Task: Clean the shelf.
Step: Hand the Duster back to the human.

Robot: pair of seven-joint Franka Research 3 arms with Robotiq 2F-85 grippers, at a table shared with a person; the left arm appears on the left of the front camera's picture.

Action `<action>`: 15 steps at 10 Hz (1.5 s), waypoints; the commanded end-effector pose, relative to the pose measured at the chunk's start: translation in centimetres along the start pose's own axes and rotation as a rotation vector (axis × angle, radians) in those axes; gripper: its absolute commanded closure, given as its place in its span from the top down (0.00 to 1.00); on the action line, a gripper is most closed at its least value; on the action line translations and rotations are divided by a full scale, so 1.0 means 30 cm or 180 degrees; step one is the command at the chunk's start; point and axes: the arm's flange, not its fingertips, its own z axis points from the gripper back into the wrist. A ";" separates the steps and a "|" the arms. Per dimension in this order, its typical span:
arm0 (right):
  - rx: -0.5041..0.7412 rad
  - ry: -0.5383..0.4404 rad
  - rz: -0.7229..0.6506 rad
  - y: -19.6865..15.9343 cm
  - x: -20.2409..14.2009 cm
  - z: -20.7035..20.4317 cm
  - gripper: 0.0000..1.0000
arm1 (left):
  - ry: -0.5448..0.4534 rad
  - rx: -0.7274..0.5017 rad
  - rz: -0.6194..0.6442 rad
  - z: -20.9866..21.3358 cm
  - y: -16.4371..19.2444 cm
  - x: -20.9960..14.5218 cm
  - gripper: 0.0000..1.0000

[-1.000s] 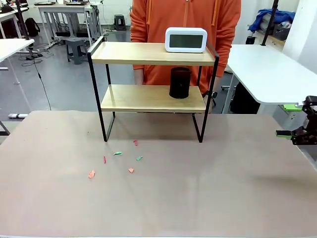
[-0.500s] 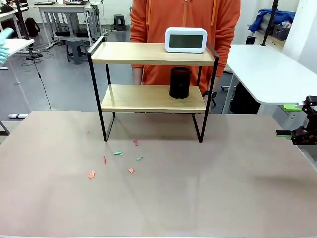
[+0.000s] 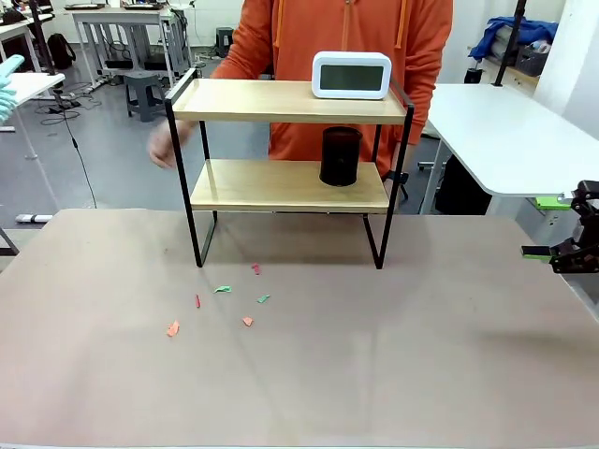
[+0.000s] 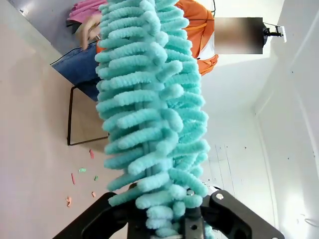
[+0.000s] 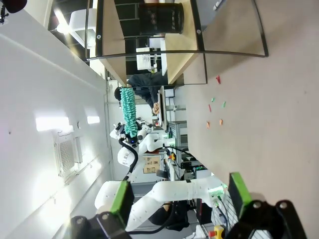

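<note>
Front view has the table (image 3: 309, 374) widest, the shelf (image 3: 290, 103) standing at its far middle with a clock (image 3: 351, 75) on top, a black cup (image 3: 340, 155) on the lower board, and paper scraps (image 3: 223, 299) in front of it. The person's hand (image 3: 167, 145) hovers beside the shelf's left rail. The left gripper (image 4: 169, 219) is clamped on a teal duster (image 4: 144, 94); the right gripper (image 5: 177, 196) stands wide, empty. Best sweep each board flat, easing around the clock and cup.
</note>
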 end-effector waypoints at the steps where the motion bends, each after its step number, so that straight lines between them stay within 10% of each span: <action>1: -0.0010 0.0034 0.0026 0.011 0.005 0.009 1.00 | 0.0000 0.0011 -0.0080 -0.001 -0.005 -0.005 0.00; 15: -0.0010 0.0034 0.0026 0.011 0.005 0.009 1.00 | 0.0608 -0.0051 0.0017 -0.111 -0.014 -0.017 0.17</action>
